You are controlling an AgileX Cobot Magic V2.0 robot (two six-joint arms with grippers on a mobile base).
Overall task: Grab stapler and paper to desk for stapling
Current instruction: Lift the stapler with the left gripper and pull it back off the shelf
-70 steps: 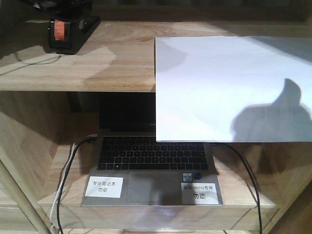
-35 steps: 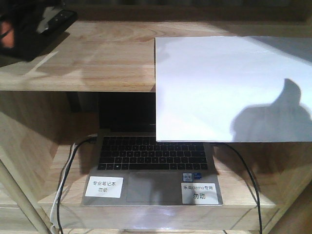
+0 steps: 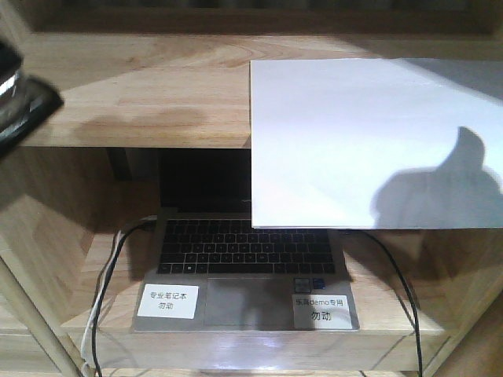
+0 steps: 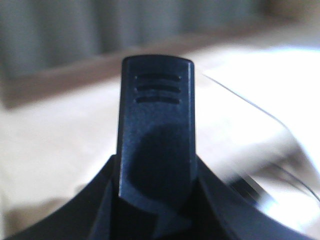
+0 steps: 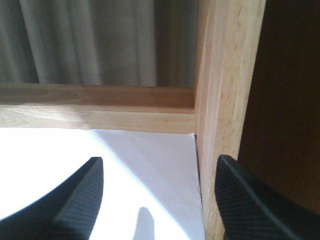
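The stapler [image 3: 17, 100] has left its place. A second ago the left gripper already held it above the left rear of the upper shelf board [image 3: 157, 86], and half a second ago it was already raised and tilted in the top left corner. Now we see only a dark, blurred piece of it with a silver glint at the left edge of the front view. In the left wrist view its black top with three small grooves fills the middle, and the left gripper [image 4: 156, 167] is clenched on it from both sides. So we judge that the pick of the stapler is done and it is being carried toward the desk, which does not show in any view.

The paper [image 3: 369, 141] has not moved. It lies flat on the right part of the same board, and its front part hangs over the edge above the laptop [image 3: 244, 259]. The right gripper [image 5: 160, 167] hangs over the rear right corner of the sheet, just beside the wooden upright [image 5: 225, 75], with its jaws wide apart and holding nothing. We think the paper is the half of the task that remains. A thin flat sheet will be hard to pinch, and the overhanging edge looks the easier place
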